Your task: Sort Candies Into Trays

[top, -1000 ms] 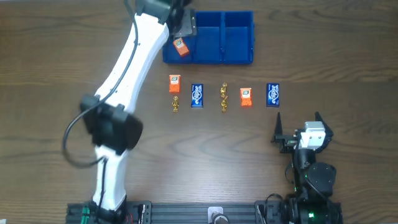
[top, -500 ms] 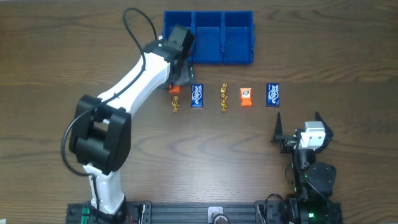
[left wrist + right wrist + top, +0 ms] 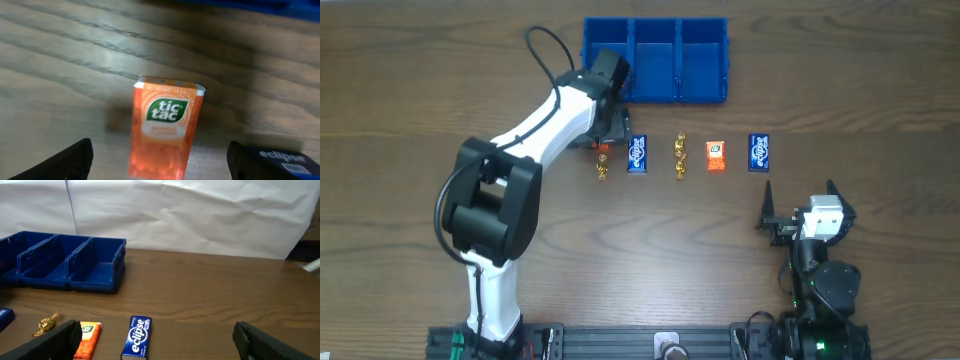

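An orange candy box (image 3: 167,132) lies on the wooden table between the open fingers of my left gripper (image 3: 160,162). From above, my left gripper (image 3: 610,125) hangs low over the left end of the candy row, just in front of the blue three-compartment tray (image 3: 656,20), and covers most of that box (image 3: 601,145). My right gripper (image 3: 798,200) rests open near the front right, holding nothing; its wrist view shows that gripper (image 3: 160,350) facing the row and the tray (image 3: 65,262).
Along the row lie a gold candy (image 3: 603,168), a blue pack (image 3: 637,153), two gold candies (image 3: 680,158), an orange box (image 3: 716,157) and another blue pack (image 3: 758,152). White sheeting stands behind the table.
My left arm came down from over the tray's left compartment to the row's left end. The orange box it carried there is gone from its fingers, which now straddle another orange box.
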You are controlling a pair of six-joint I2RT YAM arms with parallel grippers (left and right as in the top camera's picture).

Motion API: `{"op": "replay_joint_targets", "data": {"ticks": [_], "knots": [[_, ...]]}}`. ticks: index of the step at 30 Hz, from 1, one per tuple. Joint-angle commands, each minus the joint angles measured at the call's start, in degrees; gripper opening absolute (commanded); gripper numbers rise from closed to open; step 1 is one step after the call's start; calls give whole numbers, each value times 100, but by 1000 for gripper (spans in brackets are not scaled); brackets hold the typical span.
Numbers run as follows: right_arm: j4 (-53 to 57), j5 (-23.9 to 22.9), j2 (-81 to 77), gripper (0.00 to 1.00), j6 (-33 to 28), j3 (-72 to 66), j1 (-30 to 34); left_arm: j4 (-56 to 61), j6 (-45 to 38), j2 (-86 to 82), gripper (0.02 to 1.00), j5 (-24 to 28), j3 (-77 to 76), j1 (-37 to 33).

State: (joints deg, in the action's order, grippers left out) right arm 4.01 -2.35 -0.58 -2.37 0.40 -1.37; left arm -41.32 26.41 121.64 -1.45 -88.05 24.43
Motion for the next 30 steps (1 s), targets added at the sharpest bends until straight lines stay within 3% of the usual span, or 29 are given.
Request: {"op": "replay_joint_targets", "data": {"ticks": [1, 13, 18, 23, 30], "knots": [[44, -50, 42, 998, -72, 2, -28, 24, -599, 90, 844, 114, -90, -52], [44, -50, 42, 998, -72, 2, -28, -42, -739, 245, 774, 155, -90, -116], [44, -50, 42, 998, -72, 4, -28, -13, -737, 245, 568, 170, -94, -118], [44, -50, 42, 998, -72, 2, -28, 63, -737, 245, 428, 262, -94, -118], [44, -50, 42, 998, -72, 2, -28, -17, -713, 7, 358, 356, -448, -59]]}}
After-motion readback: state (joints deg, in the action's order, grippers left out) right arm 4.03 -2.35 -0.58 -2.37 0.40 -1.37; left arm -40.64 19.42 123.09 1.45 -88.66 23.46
